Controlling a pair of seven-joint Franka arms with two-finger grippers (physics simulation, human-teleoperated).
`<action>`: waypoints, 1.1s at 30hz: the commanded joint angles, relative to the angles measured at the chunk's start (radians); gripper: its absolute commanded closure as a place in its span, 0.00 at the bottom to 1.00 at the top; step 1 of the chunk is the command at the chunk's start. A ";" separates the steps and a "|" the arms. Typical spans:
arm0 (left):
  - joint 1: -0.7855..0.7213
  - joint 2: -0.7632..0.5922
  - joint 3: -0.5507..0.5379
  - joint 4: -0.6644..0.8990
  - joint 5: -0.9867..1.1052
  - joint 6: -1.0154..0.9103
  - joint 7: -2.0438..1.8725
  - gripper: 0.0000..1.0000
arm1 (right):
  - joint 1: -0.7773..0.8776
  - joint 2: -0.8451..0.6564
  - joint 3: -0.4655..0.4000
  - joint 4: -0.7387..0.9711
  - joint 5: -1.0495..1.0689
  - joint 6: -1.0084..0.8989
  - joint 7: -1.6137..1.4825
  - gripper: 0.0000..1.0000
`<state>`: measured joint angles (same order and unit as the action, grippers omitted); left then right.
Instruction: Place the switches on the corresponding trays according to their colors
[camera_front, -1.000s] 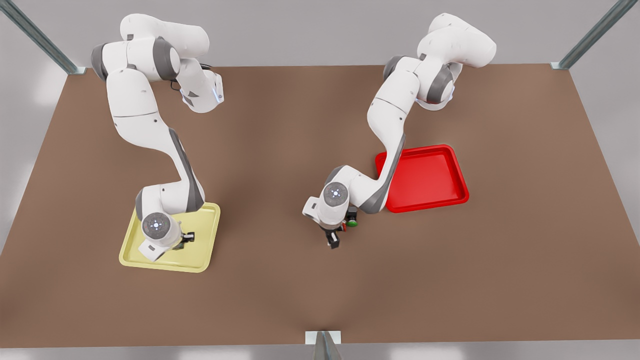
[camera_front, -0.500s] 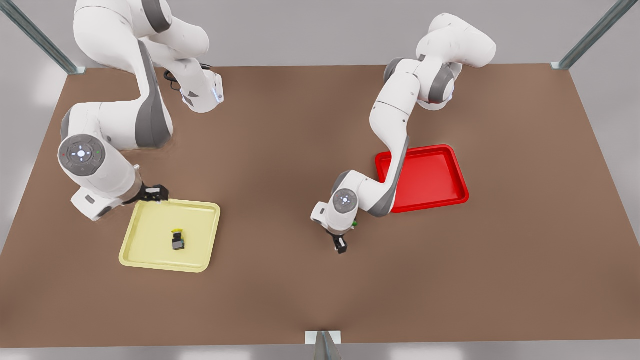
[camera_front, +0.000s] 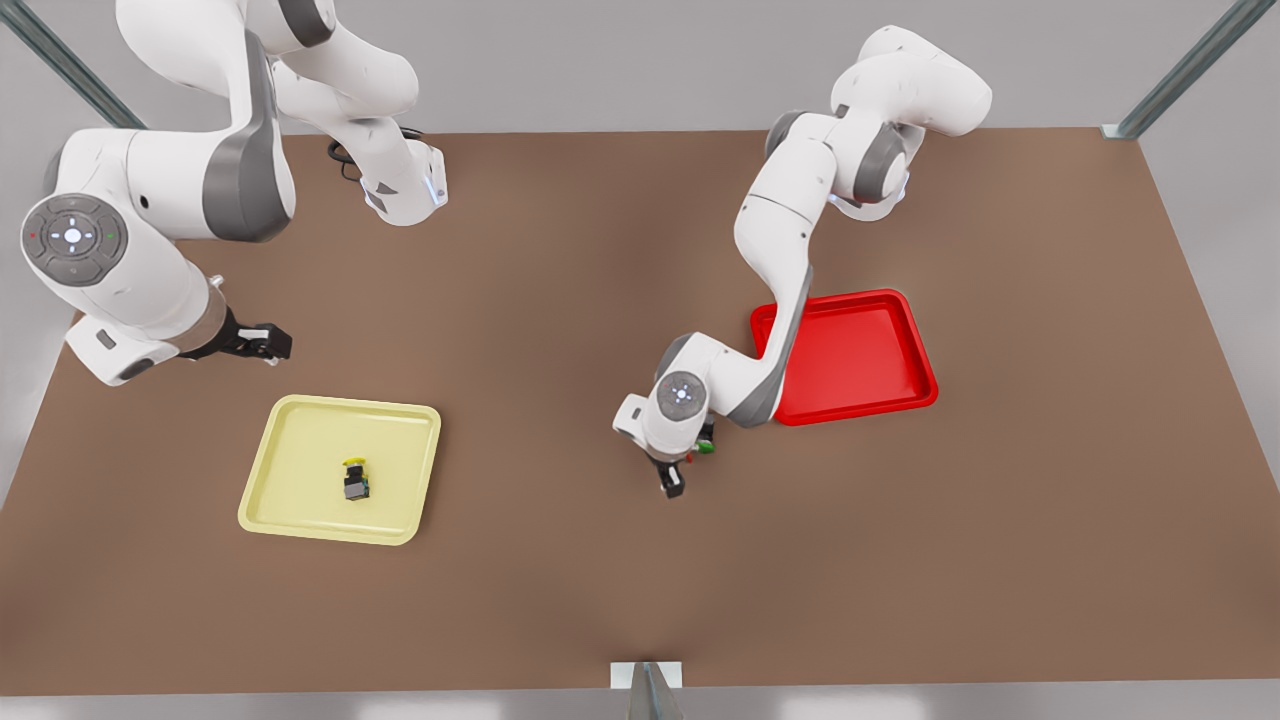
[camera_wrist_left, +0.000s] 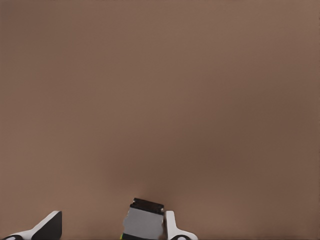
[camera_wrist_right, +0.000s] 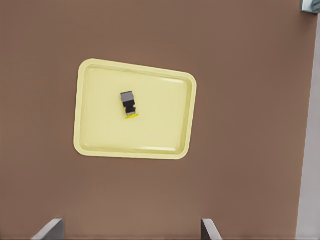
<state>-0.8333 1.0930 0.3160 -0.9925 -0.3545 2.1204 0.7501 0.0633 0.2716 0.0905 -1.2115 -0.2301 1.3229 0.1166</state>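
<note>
Two trays, three switches and two arms stand on the brown bench (camera_front: 560, 600). Nearest the camera in the front view, the left gripper (camera_front: 670, 484) points down at the bench near the middle, its arm bent low over it. In the left wrist view the left gripper (camera_wrist_left: 112, 216) has its fingers (camera_wrist_left: 172, 227) spread, and a grey-black block (camera_wrist_left: 145, 222) sits between them, right against one finger and well apart from the other; which switch this block belongs to I cannot tell. Just behind that gripper in the front view, partly hidden under the wrist, are the red switch (camera_front: 689, 457) and the green switch (camera_front: 706, 447), close together on the bare bench, outside both trays. At about the same depth, on the front view's left, lies the pale yellow tray (camera_front: 300, 440), and the yellow switch (camera_front: 355, 482) lies in it near its middle, on its side. The right wrist view looks straight down on this tray (camera_wrist_right: 160, 135) with the yellow switch (camera_wrist_right: 129, 104) as the one thing in it. Farther back, on the front view's right, the red tray (camera_front: 860, 360) holds nothing, and the left arm crosses its near corner. The right gripper (camera_front: 265, 343) hangs raised beyond the yellow tray's far edge, toward the front view's left, and its fingers (camera_wrist_right: 50, 227) stand spread wide with nothing between them.
</note>
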 joint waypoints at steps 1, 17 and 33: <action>-0.003 0.001 0.000 0.000 0.005 -0.007 0.000 0.00 | 0.000 0.000 0.000 0.000 0.000 -0.001 0.000 0.00; -0.041 0.021 0.045 -0.034 0.011 -0.017 -0.011 0.00 | 0.000 0.011 -0.002 0.000 -0.003 -0.001 0.000 0.00; -0.043 0.039 0.045 -0.026 0.009 0.000 -0.014 0.30 | -0.008 0.012 0.000 0.001 0.000 -0.001 0.000 0.00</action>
<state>-0.8759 1.1322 0.3620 -1.0186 -0.3450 2.1200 0.7363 0.0554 0.2839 0.0905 -1.2103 -0.2301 1.3223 0.1157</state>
